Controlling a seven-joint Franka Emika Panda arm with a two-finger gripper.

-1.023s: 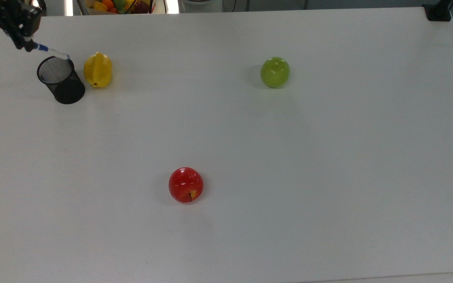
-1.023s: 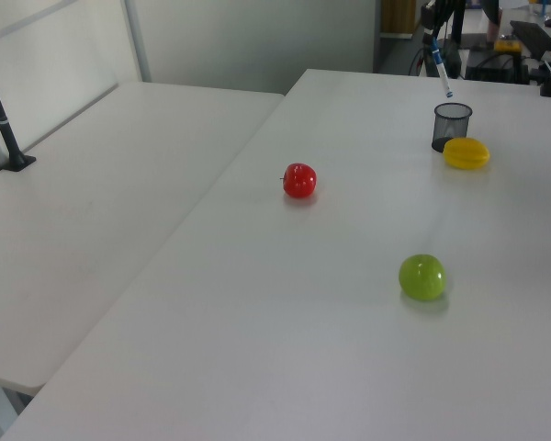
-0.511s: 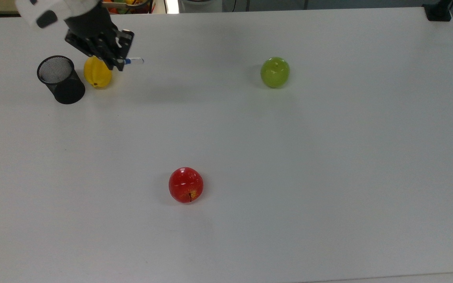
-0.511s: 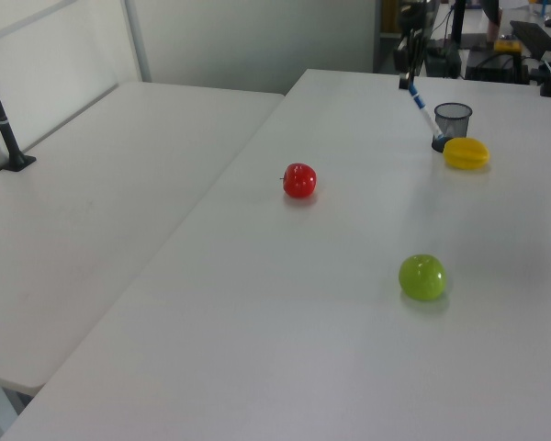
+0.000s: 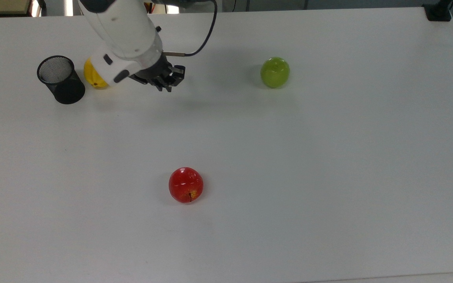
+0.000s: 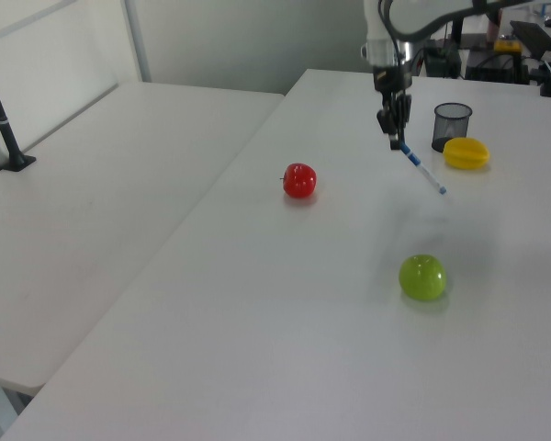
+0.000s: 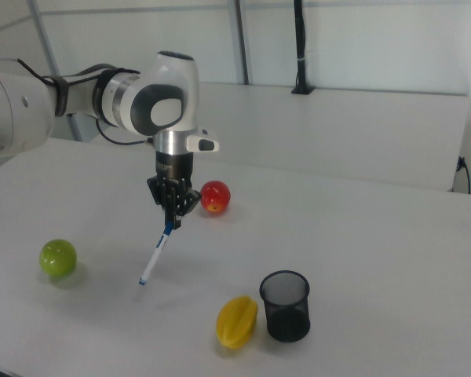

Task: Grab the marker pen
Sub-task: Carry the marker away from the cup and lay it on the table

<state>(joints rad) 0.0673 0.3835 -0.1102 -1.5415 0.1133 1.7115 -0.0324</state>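
No readable brand or text anywhere on the arm, the pen or the cup, fwiw.

Stuff on the white table point(image 5: 328, 177): red apple point(image 5: 186, 184) toward the top view's bottom, well apart from everything else. Green apple point(image 5: 275, 72) off toward the top view's right, also on its own. Black mesh cup point(image 5: 60, 79) stands upright at the top view's left w/ a yellow starfruit point(image 5: 92, 76) just beside it; the white arm covers part of the starfruit in the top view. In the right view the starfruit point(image 7: 237, 321) and cup point(image 7: 285, 305) sit side by side, close but I can't tell if they touch. Black post w/ a base stands on the neighbouring table in the left view.

Gripper point(image 7: 173, 217) points down, above the table btwn the cup/starfruit pair and the green apple. Fingers are pinched on the marker pen point(image 7: 155, 254), gripping it at the blue cap end.

The pen is slim, white barrel, blue at the top, way thinner than the fruits. In the right view it hangs tilted, lower end slanting toward the right view's left. In the left view the marker point(image 6: 422, 171) slants down toward the left view's right, below the gripper point(image 6: 394, 140). Lower tip looks close to the table; can't tell if it touches. Nothing sits right under it.
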